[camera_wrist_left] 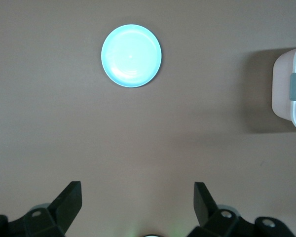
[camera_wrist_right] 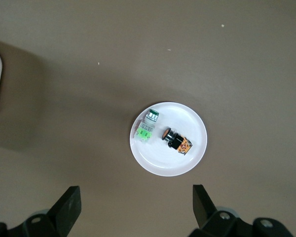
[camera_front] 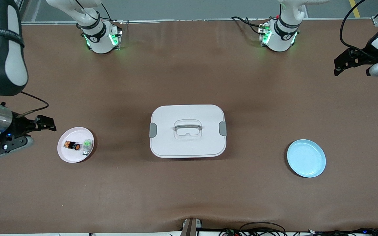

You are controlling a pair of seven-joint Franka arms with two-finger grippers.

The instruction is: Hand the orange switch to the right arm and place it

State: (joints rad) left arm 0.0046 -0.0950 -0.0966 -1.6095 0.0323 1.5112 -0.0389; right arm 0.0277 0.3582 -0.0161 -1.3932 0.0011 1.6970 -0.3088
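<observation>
The orange switch [camera_front: 72, 145] lies on its side on a small pink plate [camera_front: 77, 134] toward the right arm's end of the table. In the right wrist view the orange switch [camera_wrist_right: 175, 140] shows its round orange face on the plate [camera_wrist_right: 167, 163]. My right gripper [camera_front: 46, 124] is open and empty, up over the bare table beside that plate; its own view [camera_wrist_right: 133, 207] shows nothing between the fingers. My left gripper [camera_front: 343, 65] is open and empty, high over the left arm's end of the table; its own view [camera_wrist_left: 135, 205] shows only table between the fingers.
A small green-and-clear switch [camera_front: 88, 146] lies on the pink plate beside the orange one. A white lidded box [camera_front: 188, 131] with grey clasps stands mid-table. A light blue plate [camera_front: 306, 158] lies toward the left arm's end and shows in the left wrist view [camera_wrist_left: 131, 56].
</observation>
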